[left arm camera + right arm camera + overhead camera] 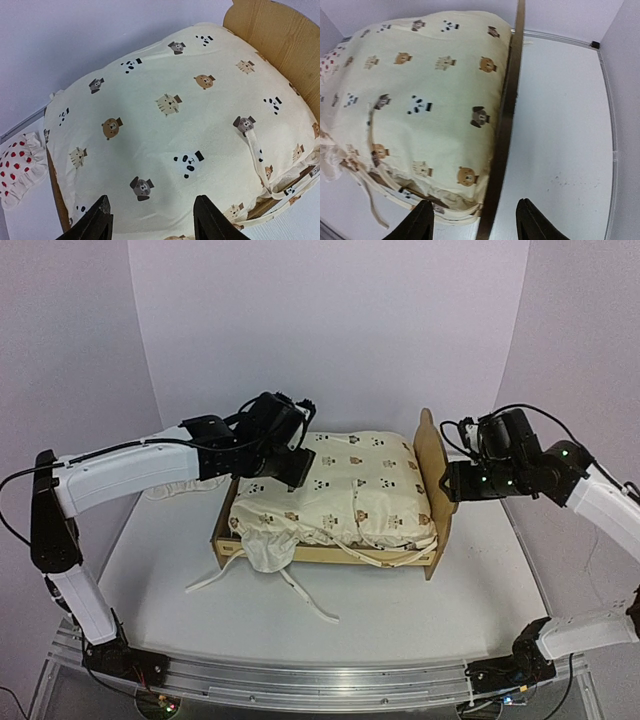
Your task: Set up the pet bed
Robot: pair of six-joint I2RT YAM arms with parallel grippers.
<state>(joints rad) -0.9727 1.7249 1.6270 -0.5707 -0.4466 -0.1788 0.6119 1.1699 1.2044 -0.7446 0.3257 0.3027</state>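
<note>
A white table (400, 620) sits inside pale walls. From the top view I see the pet bed (330, 554) mid-table, its headboard (432, 450) toward my right arm. A cream animal-print cover (350, 490) is puffed over it, and ties (300, 590) trail off the near side. The left gripper (290, 468) hangs over the cover's far left corner, and the right gripper (447, 482) sits just beside the headboard.

Left wrist view: the jaws are spread wide and empty above the cover. A strawberry pillow (17, 165) lies beside the bed.

Right wrist view: the jaws are wide and empty, with the headboard's edge lined up between them.
</note>
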